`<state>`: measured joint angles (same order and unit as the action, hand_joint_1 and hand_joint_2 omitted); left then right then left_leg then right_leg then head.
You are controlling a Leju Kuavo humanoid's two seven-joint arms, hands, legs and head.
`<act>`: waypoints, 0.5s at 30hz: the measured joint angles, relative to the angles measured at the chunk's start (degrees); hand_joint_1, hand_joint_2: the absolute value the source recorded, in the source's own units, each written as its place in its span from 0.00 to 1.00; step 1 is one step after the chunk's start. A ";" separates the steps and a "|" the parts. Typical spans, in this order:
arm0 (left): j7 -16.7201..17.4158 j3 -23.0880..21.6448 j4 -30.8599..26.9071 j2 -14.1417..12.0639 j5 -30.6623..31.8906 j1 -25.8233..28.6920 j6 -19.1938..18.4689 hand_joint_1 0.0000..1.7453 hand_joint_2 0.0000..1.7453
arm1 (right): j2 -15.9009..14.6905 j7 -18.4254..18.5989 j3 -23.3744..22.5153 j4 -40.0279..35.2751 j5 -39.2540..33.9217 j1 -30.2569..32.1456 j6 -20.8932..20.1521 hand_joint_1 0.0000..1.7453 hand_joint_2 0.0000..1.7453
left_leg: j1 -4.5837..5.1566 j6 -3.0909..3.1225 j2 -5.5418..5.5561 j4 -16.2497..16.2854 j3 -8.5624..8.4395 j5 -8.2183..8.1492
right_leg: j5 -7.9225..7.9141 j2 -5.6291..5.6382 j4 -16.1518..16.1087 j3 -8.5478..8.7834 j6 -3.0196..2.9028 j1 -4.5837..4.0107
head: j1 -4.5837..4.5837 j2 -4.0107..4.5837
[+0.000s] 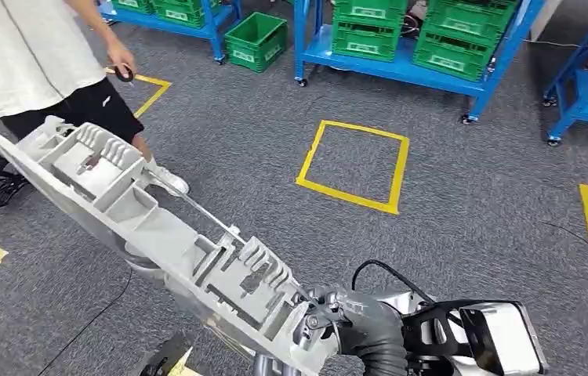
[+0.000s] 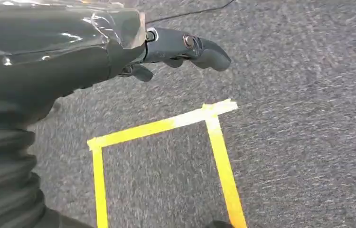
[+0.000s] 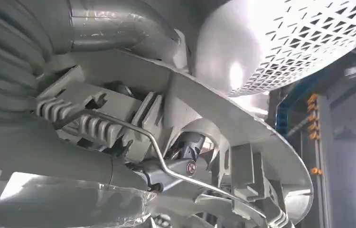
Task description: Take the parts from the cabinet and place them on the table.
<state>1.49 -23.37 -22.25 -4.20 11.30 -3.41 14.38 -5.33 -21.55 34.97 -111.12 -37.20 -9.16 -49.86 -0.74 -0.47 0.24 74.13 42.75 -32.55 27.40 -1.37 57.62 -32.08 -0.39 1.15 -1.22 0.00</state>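
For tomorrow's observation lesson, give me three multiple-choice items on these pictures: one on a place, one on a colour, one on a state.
1. Where are the green crates?
A. on blue shelves
B. on a table
C. in the person's arms

2. What colour is the tape square on the floor?
A. red
B. yellow
C. white

3. What is the right hand doing?
A. hanging free
B. holding the long grey part
C. pushing a crate

Answers:
1 A: the crates sit on blue shelves.
2 B: the tape is yellow on grey carpet.
3 B: its fingers grip the part's near end, and the part juts out over the floor.
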 joint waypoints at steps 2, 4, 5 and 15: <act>0.00 0.00 0.00 0.02 0.09 0.05 -0.15 0.00 1.00 | -0.02 -0.13 0.00 0.02 0.02 0.13 -0.11 1.00 1.00 | -0.11 0.01 -0.26 0.41 0.39 1.24 | 0.10 -1.15 0.00 0.04 -0.10 -0.13 | 0.00 0.00; 0.00 0.00 0.00 -0.09 0.17 0.02 -0.35 0.00 1.00 | 0.00 -0.24 0.00 0.02 0.02 0.08 -0.17 1.00 1.00 | 0.00 0.55 -0.95 -8.51 -4.25 5.69 | 0.18 -2.04 -0.01 0.18 -0.16 -0.27 | 0.00 0.00; 0.00 0.00 -0.04 -0.17 0.20 -0.01 -0.37 0.00 1.00 | 0.02 -0.24 0.00 0.00 0.02 0.05 -0.24 1.00 1.00 | 0.22 1.13 -2.58 -13.89 -7.29 7.69 | 0.28 -2.44 -0.03 0.32 -0.11 -0.37 | 0.00 0.00; 0.04 0.02 -0.42 -0.15 0.48 -0.62 -0.46 0.00 1.00 | -0.11 -0.37 -0.33 0.04 -0.02 0.01 -0.59 1.00 1.00 | 0.57 3.28 0.67 -17.99 -9.03 8.41 | 6.61 1.08 13.82 -6.08 0.37 -0.49 | 0.50 0.00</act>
<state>1.53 -23.34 -22.67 -4.35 11.78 -4.04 13.92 -5.44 -21.92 34.64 -111.08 -37.22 -9.14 -50.45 -0.17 2.80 0.91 56.14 33.72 -24.14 34.02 -0.29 71.44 -38.17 -0.02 0.66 -0.72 0.00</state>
